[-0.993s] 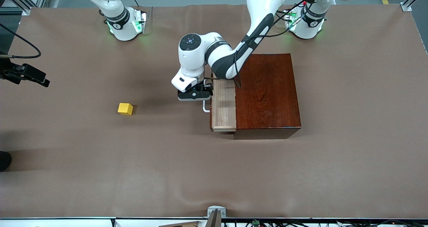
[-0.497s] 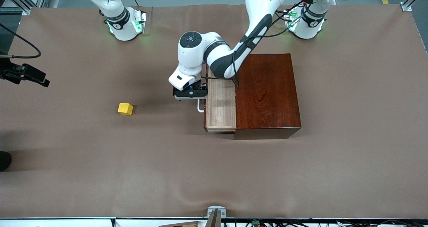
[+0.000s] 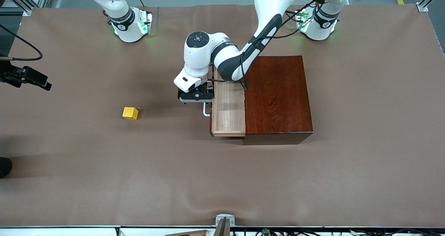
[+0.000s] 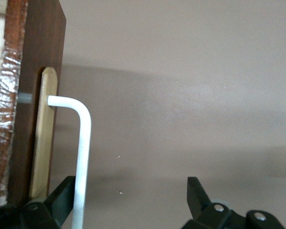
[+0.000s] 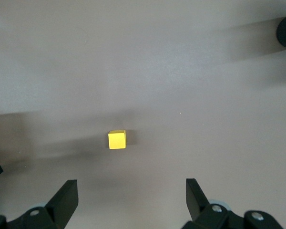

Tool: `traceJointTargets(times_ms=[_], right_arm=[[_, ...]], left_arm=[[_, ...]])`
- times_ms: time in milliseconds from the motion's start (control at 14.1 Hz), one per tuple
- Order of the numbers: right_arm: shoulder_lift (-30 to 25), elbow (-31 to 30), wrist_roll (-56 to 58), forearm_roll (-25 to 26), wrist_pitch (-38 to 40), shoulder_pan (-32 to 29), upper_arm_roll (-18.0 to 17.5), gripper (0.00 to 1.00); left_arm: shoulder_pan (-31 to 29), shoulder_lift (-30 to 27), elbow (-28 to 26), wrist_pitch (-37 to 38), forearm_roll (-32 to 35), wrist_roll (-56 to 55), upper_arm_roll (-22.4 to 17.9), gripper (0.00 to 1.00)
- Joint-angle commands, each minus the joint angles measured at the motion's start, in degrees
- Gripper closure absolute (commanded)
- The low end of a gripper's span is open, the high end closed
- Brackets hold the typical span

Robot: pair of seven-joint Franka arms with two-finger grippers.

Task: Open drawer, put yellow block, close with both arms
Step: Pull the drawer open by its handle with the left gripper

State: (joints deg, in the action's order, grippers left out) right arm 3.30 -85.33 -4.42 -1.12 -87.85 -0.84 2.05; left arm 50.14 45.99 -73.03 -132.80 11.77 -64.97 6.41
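The left gripper (image 3: 196,97) hooked one spread finger (image 4: 62,200) inside the white handle (image 3: 205,110), pulling the drawer (image 3: 228,109) partly out of the box (image 3: 278,98). The right gripper (image 5: 128,210), fingers wide apart, waited above the yellow block (image 3: 130,113), which lay toward the right arm's end, well apart from the drawer.

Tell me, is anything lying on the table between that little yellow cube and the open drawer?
Nothing visible: only bare brown table lies between the yellow block and the drawer. The left gripper is at the drawer's white handle, beside that path.
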Motion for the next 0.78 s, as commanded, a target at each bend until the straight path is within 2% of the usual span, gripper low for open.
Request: traceJointTargets(times_ms=[0, 426, 709], right_arm=[[-0.9, -0.4, -0.3, -0.6, 0.0, -0.6, -0.4, 0.00], [-0.9, -0.4, -0.4, -0.7, 0.0, -0.5, -0.4, 0.00], [-0.9, -0.4, -0.4, -0.7, 0.0, -0.5, -0.4, 0.00]], left_arm=[[1.0, 0.3, 3.3, -0.6, -1.1, -1.4, 0.1, 0.00], [0.2, -4.1, 3.3, 4.0, -1.1, -1.3, 0.2, 0.00], [-2.4, -9.5, 3.2, 10.9, -1.7, -1.3, 0.1, 0.00]])
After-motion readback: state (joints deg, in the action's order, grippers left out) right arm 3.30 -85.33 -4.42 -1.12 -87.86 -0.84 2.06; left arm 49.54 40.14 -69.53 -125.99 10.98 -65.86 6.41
